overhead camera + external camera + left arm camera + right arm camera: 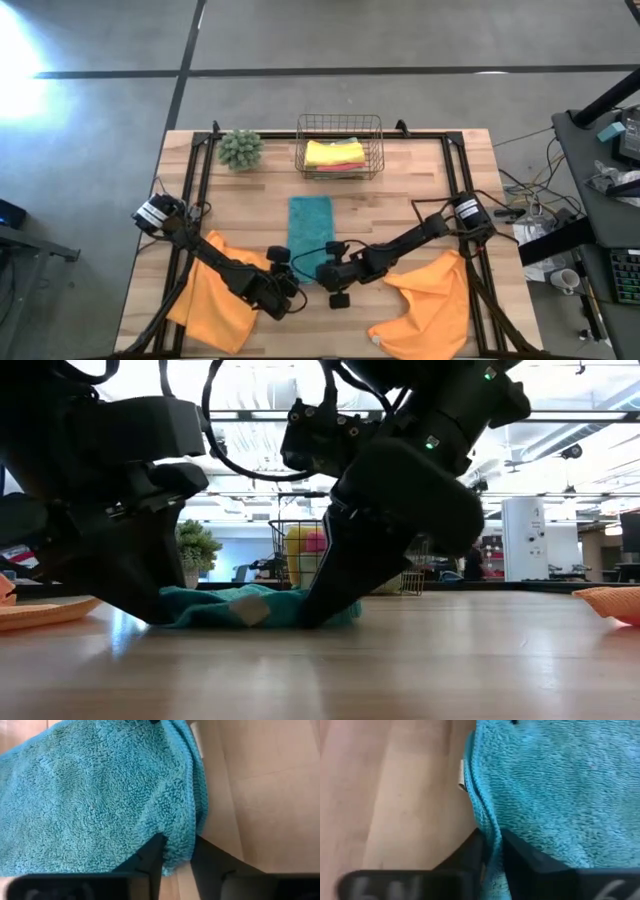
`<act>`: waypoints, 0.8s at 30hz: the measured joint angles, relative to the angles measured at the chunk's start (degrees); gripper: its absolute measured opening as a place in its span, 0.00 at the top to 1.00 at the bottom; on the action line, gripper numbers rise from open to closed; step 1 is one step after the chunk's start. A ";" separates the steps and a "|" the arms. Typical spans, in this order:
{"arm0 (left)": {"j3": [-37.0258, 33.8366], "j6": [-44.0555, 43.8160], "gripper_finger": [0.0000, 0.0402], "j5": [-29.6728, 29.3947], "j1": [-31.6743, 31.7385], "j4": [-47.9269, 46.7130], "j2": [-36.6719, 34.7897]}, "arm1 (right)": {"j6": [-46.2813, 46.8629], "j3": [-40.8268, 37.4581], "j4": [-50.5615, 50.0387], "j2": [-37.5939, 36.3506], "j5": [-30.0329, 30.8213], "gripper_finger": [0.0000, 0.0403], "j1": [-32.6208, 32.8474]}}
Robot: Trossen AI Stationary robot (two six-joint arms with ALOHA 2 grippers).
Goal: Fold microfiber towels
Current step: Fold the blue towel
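A teal towel (310, 225), folded into a long strip, lies flat on the middle of the table. It runs from far to near. My left gripper (295, 283) and my right gripper (323, 271) are both at its near end, each shut on the teal cloth. In the low view the towel (250, 605) lies bunched on the wood between the two grippers. Two orange towels lie spread out, one at the near left (215, 295) and one at the near right (430, 295), each partly under an arm. Folded yellow and pink towels (335, 153) lie in a wire basket. My left gripper pinches the towel's edge (176, 851) at its near end between its two fingers (150, 862). The fingers slant down onto it, and the cloth rests on the table. The edge looks folded, with more than one layer. My right gripper pinches the towel's folded edge (492, 837) between its two fingers (470, 857), a little nearer than the white tag (461, 775). Several layers show at that edge. The fingers slant down, and the towel lies on the table.
The wire basket (338, 128) stands at the far middle of the table. A fuzzy green plant ball (240, 148) stands to its left. Bare wood shows between the teal towel and the orange towels, and along the near edge.
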 joint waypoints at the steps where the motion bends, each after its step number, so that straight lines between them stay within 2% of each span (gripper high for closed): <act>1: -0.01 0.03 0.84 0.02 0.09 -0.01 0.00 | 0.03 0.00 -0.02 0.01 0.26 0.91 0.00; 3: 0.06 0.06 0.89 0.04 0.28 -0.12 -0.02 | 0.07 0.00 -0.35 -0.25 0.62 0.96 0.02; 6: 0.54 0.05 0.96 0.47 0.29 -0.51 -0.66 | 1.42 0.00 -2.21 -1.27 1.06 0.97 -0.08; 10: 2.06 0.04 0.99 1.33 0.35 -1.52 -3.25 | 2.25 2.94 -8.85 -3.30 0.99 0.98 -0.17; 19: 6.90 -2.42 0.98 18.93 0.97 -1.68 -8.74 | 8.45 8.97 -17.80 -6.27 -4.80 0.98 0.17; 24: 9.02 -9.28 0.98 22.12 0.90 -5.97 -9.64 | 13.89 12.43 -20.72 -6.35 -9.92 0.98 0.92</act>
